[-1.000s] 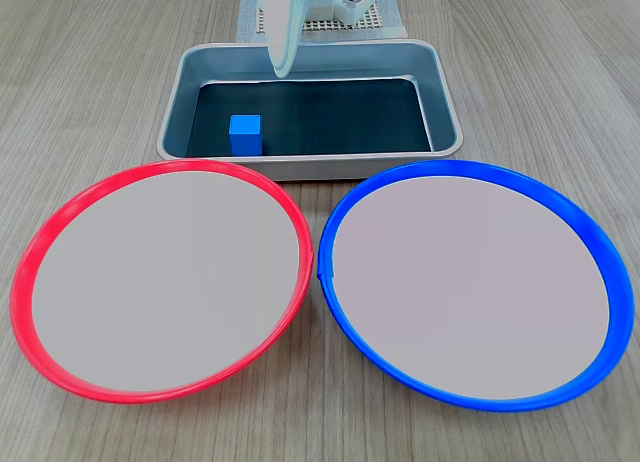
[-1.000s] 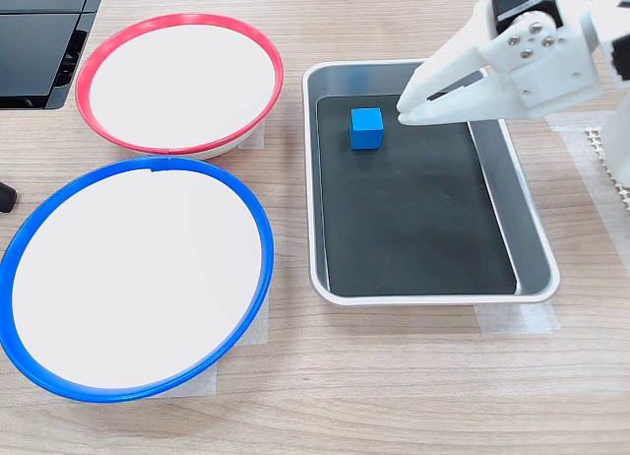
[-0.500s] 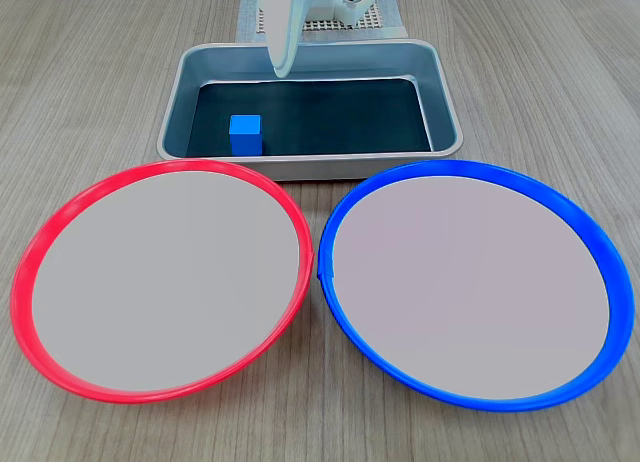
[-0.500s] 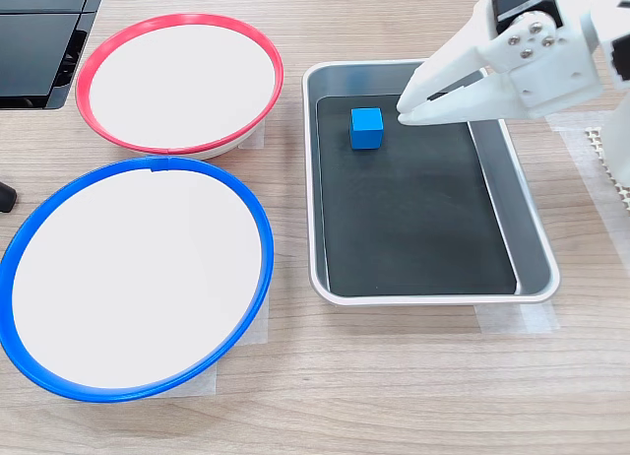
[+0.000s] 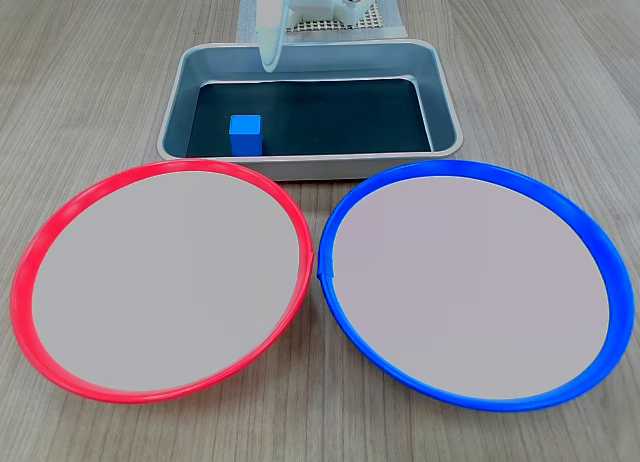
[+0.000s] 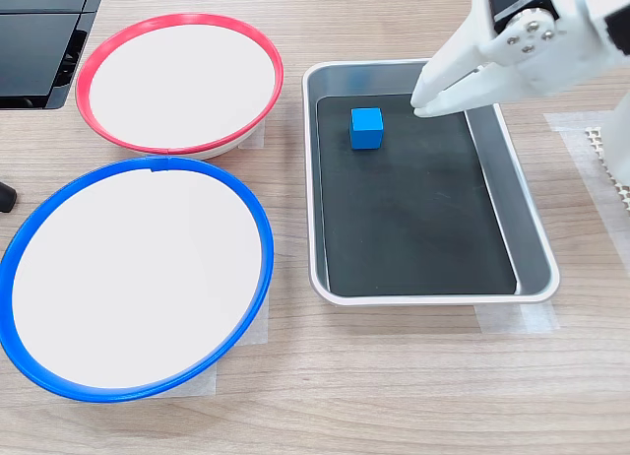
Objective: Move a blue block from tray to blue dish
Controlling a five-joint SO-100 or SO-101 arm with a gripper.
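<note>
Nearest in the first exterior view, the red-rimmed dish [image 5: 160, 279] and the blue dish [image 5: 470, 284] lie side by side on the wooden table [image 5: 560, 92], rims almost touching, the blue dish on the first exterior view's right. Behind them stands the grey tray [image 5: 310, 107], its long axis running across that view, and the blue block [image 5: 245, 135] rests flat on its dark floor near the front left corner, faces roughly square to the tray walls. Farthest, the white gripper [image 6: 425, 106] hangs over the tray, apart from the block, its jaws closed on nothing.
</note>
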